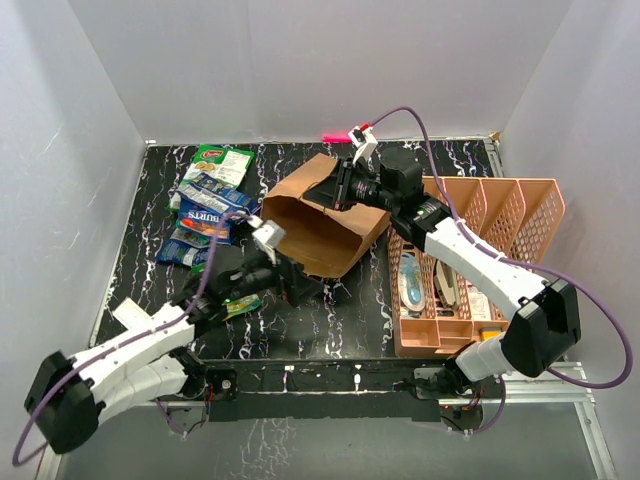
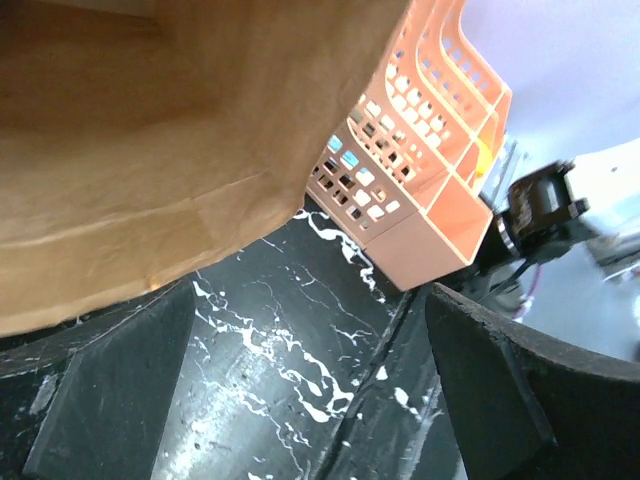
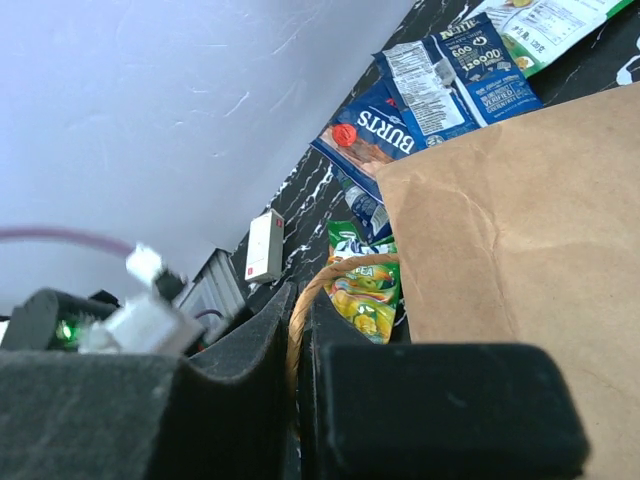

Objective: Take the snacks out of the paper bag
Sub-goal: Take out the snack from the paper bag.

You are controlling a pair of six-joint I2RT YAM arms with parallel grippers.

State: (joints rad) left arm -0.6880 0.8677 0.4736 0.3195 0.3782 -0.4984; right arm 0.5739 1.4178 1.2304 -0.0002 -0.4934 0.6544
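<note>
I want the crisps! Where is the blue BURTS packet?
In the top view the blue BURTS packet lies on the left, beside the paper bag, in a pile of packets just in front of the green-white packet.

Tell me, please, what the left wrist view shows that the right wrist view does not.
Only the left wrist view shows the salmon-pink perforated plastic organiser and the open left gripper. Only the right wrist view shows crinkly foil snack packets, among them the blue BURTS packet, and the right gripper shut on the bag's twisted paper handle. Both show the brown kraft paper bag and the black marbled table.
</note>
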